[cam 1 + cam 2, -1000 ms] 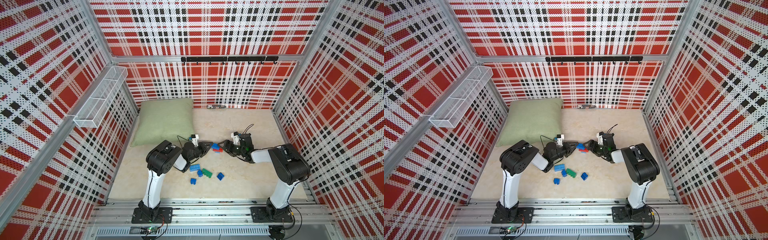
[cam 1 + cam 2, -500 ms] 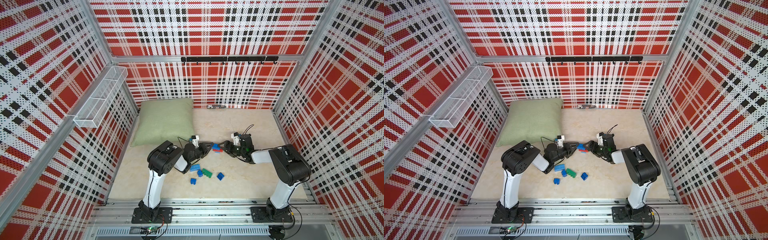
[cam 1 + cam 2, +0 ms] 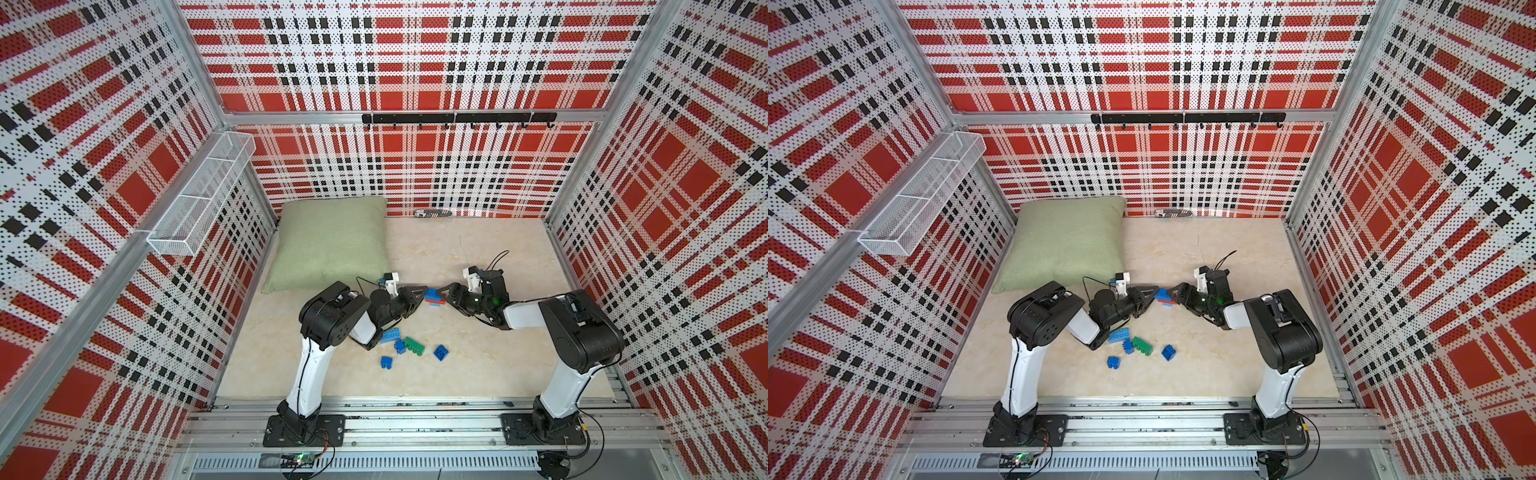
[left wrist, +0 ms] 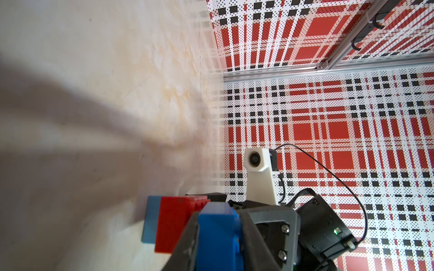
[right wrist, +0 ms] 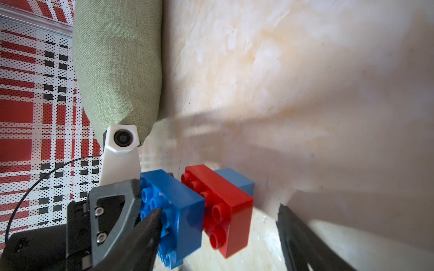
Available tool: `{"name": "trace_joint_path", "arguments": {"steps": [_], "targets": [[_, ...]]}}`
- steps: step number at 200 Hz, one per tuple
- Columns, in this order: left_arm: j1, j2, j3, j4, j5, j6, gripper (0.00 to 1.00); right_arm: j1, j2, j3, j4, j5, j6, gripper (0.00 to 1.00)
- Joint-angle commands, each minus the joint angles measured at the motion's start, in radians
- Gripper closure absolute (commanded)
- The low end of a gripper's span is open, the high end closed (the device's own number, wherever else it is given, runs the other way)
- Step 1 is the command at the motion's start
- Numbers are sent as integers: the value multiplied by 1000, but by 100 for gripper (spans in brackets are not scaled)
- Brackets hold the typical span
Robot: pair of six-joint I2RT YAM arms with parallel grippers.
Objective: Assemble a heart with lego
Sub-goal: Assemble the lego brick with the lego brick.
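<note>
Seating a brick: the left gripper [image 3: 418, 296] is clamped on a dark blue studded plastic brick [image 5: 173, 206], its side against the red studded brick [image 5: 225, 211] of the partial heart [image 3: 434, 297], which lies on the beige marbled counter [image 3: 490, 365] midway between the arms; the right gripper [image 3: 444, 294] stands spread around both bricks, gripping nothing. Judged best: brace the red brick first, square the studs, then press straight, lest the cluster skid
</note>
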Motion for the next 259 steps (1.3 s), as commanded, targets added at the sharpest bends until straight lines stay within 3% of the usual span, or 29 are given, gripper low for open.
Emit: {"name": "trace_joint_path", "arguments": {"steps": [1,114,176,227,259], "targets": [[-7,23,14,-12,-18,2,90,-7,-14,-19,-20,16,-9,23],[14,25,31,-36,-38,33,88,-2,26,25,-41,23,-25,24],[24,38,7,-25,-34,44,85,1,60,26,-62,53,-39,31],[33,13,-10,-59,-38,71,65,2,64,25,-91,82,-46,34],[39,-21,-16,-116,-49,108,59,2,72,30,-103,85,-51,35]]}}
